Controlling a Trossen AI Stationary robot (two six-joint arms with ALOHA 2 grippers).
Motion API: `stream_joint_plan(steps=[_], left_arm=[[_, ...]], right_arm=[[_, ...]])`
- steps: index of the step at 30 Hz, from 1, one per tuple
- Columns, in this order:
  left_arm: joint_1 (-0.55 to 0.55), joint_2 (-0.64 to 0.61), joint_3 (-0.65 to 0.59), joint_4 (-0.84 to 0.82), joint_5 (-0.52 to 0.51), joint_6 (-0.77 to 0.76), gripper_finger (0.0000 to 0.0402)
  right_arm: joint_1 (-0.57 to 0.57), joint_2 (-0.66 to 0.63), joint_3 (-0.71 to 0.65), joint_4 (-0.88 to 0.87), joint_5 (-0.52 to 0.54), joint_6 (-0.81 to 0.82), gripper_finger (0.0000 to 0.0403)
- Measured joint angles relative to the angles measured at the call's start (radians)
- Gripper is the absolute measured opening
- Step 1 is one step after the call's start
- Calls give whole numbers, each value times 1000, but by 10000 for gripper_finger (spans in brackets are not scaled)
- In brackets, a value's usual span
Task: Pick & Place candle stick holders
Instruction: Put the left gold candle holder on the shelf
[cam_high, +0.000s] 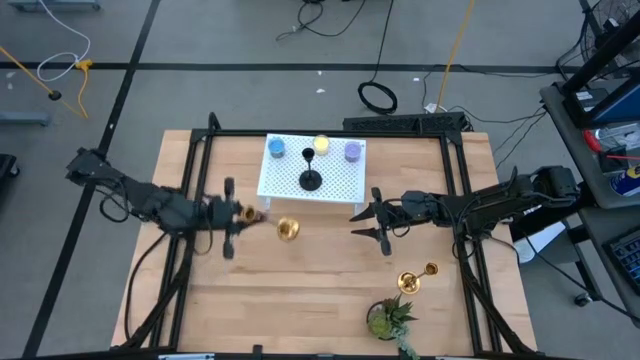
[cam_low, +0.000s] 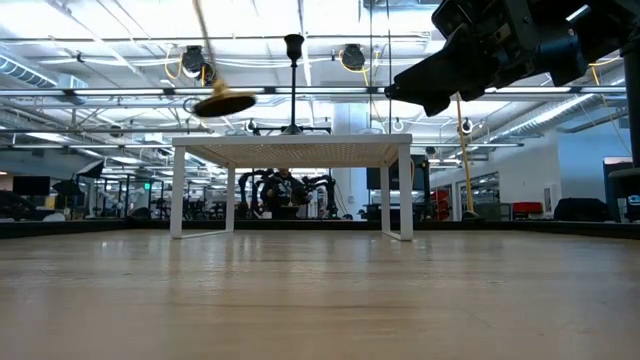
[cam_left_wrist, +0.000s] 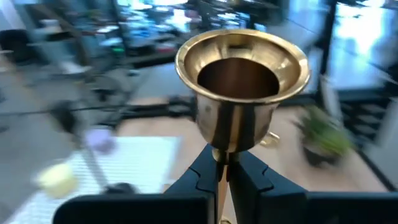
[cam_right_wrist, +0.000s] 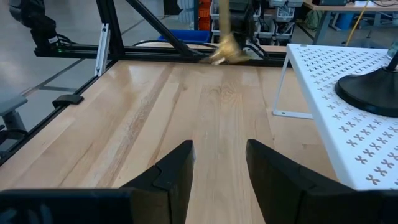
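Note:
My left gripper (cam_high: 238, 213) is shut on a shiny gold candle stick holder (cam_high: 286, 229) above the table's left middle; it also shows in the low view (cam_low: 222, 102) and the left wrist view (cam_left_wrist: 242, 74). My right gripper (cam_high: 375, 222) is open and empty over the table's middle right, beside the white stand; its fingers show in the right wrist view (cam_right_wrist: 217, 168). A black holder (cam_high: 311, 180) stands by its base on the white stand (cam_high: 340, 190). A second gold holder (cam_high: 415, 278) stands upright on the table at the near right. My left gripper pinches the gold holder's slim stem (cam_left_wrist: 225, 152) between its two fingers. The fingers come from the table's left, and the wide flared end (cam_left_wrist: 242, 56) points away from them. The holder is lifted clear of the table and tilted, its round end lowest (cam_low: 222, 102).
Blue (cam_high: 276, 148), yellow (cam_high: 321, 144) and purple (cam_high: 352, 151) candles sit at the far side of the white stand. A small green potted plant (cam_high: 388, 318) stands near the table's near edge. Bare wood lies between the two grippers (cam_high: 320, 260).

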Motion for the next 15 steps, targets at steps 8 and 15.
stream_joint_plan(steps=[8, 15], left_arm=[[190, 0, 167, -149, -54, -23, 28], [381, 3, 207, -246, -49, -36, 19]], right_arm=[[0, 0, 0, 0, 0, 0, 146], [0, 0, 0, -1, 0, 0, 146]])
